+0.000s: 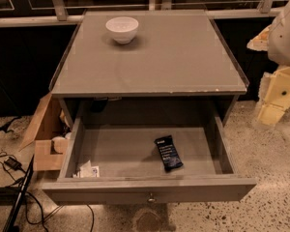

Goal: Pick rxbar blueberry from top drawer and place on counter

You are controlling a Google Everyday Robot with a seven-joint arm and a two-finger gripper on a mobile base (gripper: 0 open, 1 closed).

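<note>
The top drawer (150, 190) is pulled open below the counter (159, 57). The rxbar blueberry (168, 152), a dark bar with pale lettering, lies flat on the drawer floor, right of centre and slightly angled. A white crumpled paper packet (88, 170) lies in the drawer's front left corner. My gripper (275, 98), pale yellow under a white arm housing (286, 30), is at the right edge of the view. It is beside the counter's right side, well away from the bar, and holds nothing that I can see.
A white bowl (122, 29) stands on the counter's far left part. An open cardboard box (47, 134) sits on the floor left of the cabinet. Black cables (12, 178) run over the floor at the lower left. A railing and dark wall lie behind.
</note>
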